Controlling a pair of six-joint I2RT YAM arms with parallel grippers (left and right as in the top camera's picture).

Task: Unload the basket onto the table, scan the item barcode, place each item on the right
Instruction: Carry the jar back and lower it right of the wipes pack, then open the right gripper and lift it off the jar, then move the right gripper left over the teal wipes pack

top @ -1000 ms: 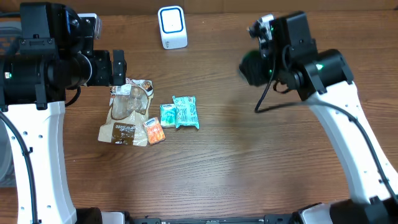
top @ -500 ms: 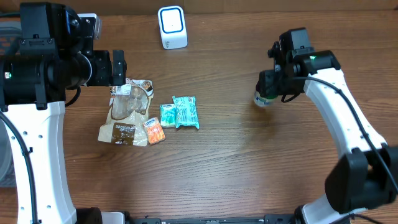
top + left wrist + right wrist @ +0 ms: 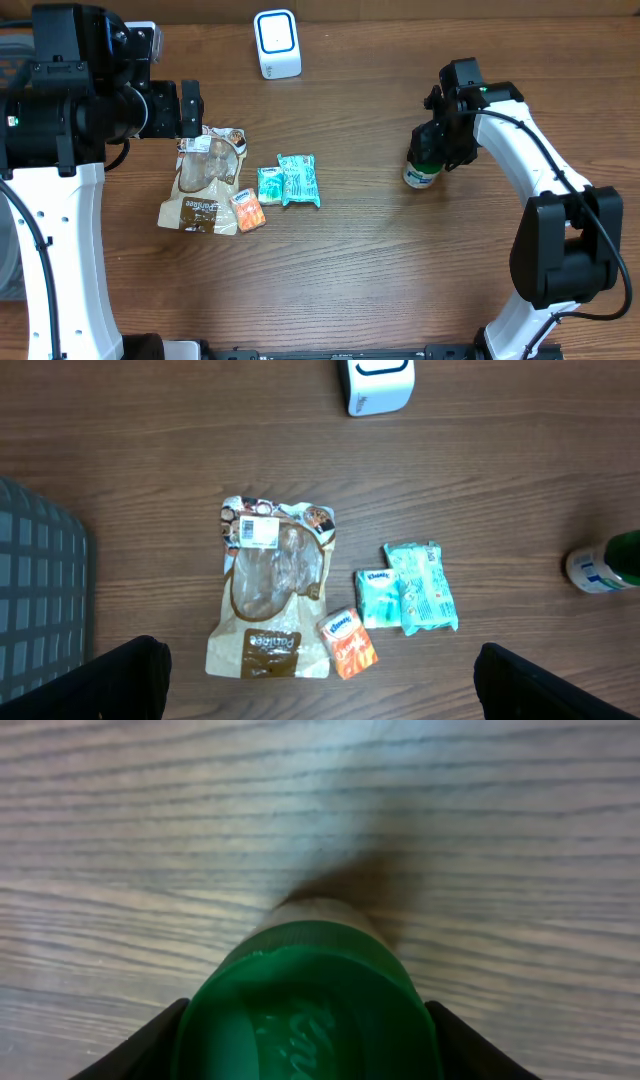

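Overhead, I have the right gripper (image 3: 437,150) down over a small green-capped bottle (image 3: 421,177) on the right half of the counter (image 3: 400,270), well apart from everything else. On the right wrist camera the green cap (image 3: 308,1010) fills the lower middle of the picture, and a dark finger (image 3: 135,1055) presses in on each side of it, so I read that gripper as clamped on the bottle. From these angles I can't quite say whether the bottle's base sits on the wood or hangs just above it. The white scanner (image 3: 277,43) with its blue-outlined face stands at the far edge of the counter, left of centre and a good way from the bottle. My left gripper (image 3: 188,110) hovers over the left side with its jaws spread wide and nothing between them; its fingers (image 3: 125,678) only show at the bottom corners of the left wrist view. Below that camera lies a brown pouch (image 3: 270,595), flat, with a white label near its top. Just beside it on the right are two teal packs (image 3: 408,588) touching each other, and an orange pack (image 3: 349,643) lies at the pouch's lower corner. A grey basket (image 3: 40,600) shows at the left edge.
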